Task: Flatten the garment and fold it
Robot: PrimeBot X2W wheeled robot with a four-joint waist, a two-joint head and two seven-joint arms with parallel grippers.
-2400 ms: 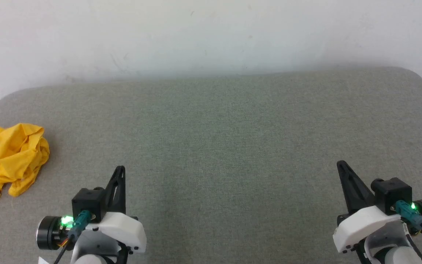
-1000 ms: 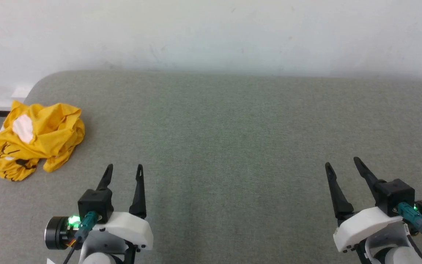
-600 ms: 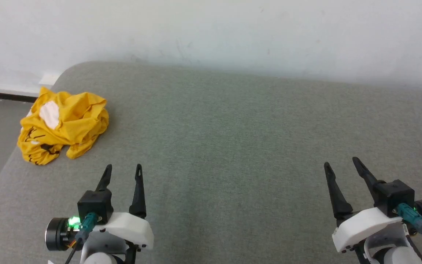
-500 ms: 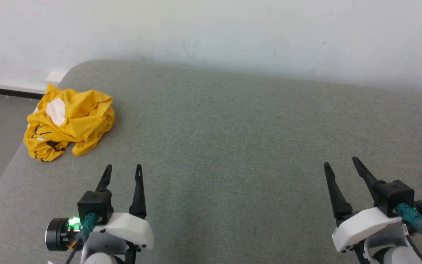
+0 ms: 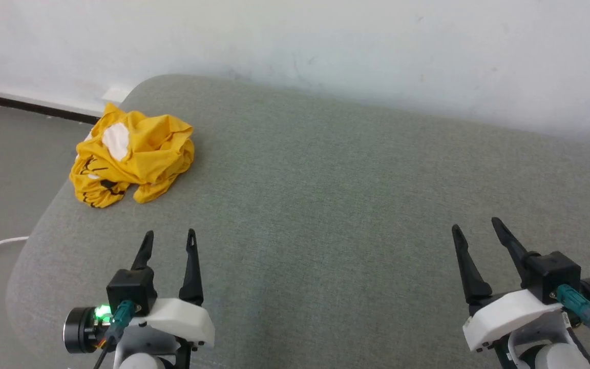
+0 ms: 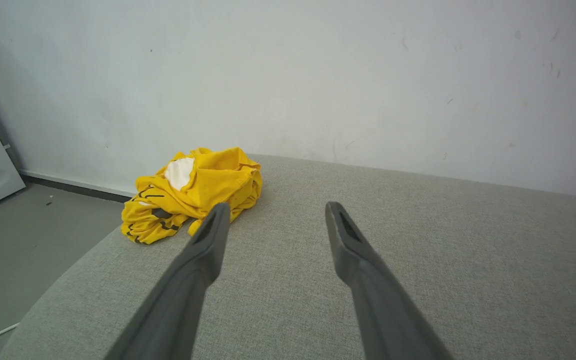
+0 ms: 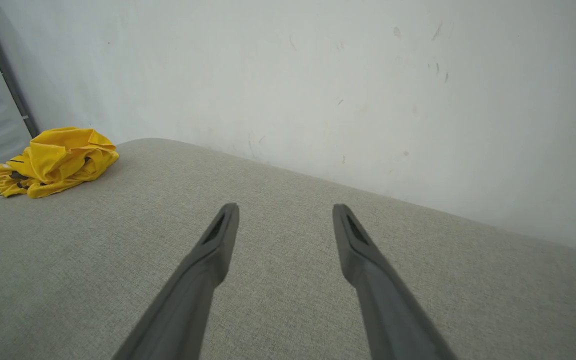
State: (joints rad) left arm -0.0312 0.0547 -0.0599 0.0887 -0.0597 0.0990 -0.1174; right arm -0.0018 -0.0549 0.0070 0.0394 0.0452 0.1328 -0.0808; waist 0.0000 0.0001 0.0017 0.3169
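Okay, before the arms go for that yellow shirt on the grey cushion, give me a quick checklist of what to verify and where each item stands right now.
1. The left gripper open and empty: ok.
2. The right gripper open and empty: ok.
3. The garment in full view: ok, a heap near the far left corner of the cushion.
4. The garment flattened: not ok, it is crumpled.
5. The garment wholly on the cushion: cannot tell; its left side lies at the rim.
6. Way from the left gripper to the garment: ok, bare cushion between them.
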